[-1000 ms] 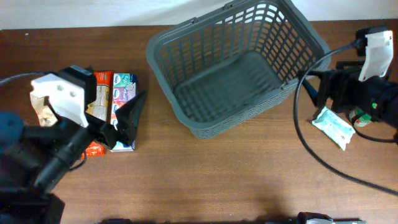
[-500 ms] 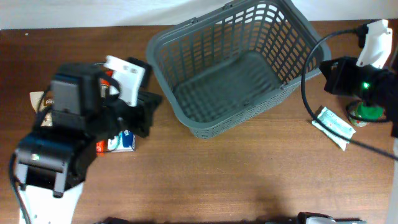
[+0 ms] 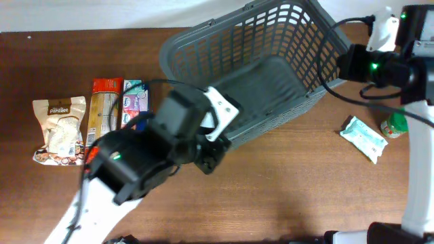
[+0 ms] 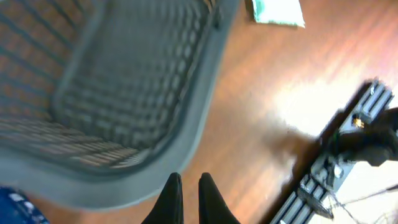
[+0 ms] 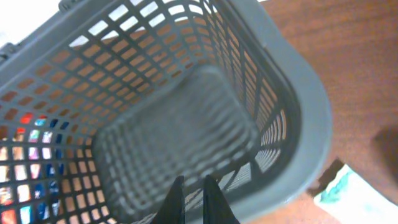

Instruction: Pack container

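The container, a large dark grey lattice basket, stands at the back centre of the wooden table and has nothing in it. My left gripper hovers just in front of its near rim. The left wrist view shows the black fingers shut with nothing between them, the basket lying just ahead. My right gripper is above the basket's right rim. In the right wrist view it is shut and empty, looking down into the basket.
A white snack bag, a long pasta pack and a teal carton lie at the left. A white-and-teal packet and a green bottle lie to the right of the basket.
Both grippers have closed with nothing in them. The left arm swung from the groceries at the left over to the basket's front; the right arm moved back towards the basket's right rim.
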{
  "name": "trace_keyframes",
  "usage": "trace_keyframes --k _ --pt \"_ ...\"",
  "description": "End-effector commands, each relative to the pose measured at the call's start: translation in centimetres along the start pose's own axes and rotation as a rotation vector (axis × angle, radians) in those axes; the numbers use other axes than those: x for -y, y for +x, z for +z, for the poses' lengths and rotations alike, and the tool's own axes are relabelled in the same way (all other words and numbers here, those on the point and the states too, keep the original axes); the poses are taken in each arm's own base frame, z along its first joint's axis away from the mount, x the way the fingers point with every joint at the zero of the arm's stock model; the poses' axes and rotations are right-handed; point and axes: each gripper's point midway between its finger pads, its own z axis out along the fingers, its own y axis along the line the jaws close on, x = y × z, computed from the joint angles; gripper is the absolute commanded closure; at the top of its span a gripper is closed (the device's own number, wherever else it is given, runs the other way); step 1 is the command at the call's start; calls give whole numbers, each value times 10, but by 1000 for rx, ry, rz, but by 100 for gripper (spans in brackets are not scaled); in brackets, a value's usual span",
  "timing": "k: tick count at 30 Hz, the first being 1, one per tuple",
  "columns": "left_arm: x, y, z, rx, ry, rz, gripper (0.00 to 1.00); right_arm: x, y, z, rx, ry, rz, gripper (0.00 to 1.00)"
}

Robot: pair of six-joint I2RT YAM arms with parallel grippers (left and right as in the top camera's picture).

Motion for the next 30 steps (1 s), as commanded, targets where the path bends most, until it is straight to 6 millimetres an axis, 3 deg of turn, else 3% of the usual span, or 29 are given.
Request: trace_keyframes --k 1,9,15,24,30 --pt "11 1 11 -41 4 36 98 2 -7 14 -3 10 -31 96" --pt "35 10 30 -111 50 119 98 11 -7 45 -48 15 -18 96" --pt "35 16 50 -175 52 147 98 19 0 67 -106 22 -5 96" --pt "19 27 91 -294 -15 179 98 21 11 72 -156 22 -39 96" --pt "9 29 104 -320 -66 185 98 22 20 70 -191 25 -29 96"
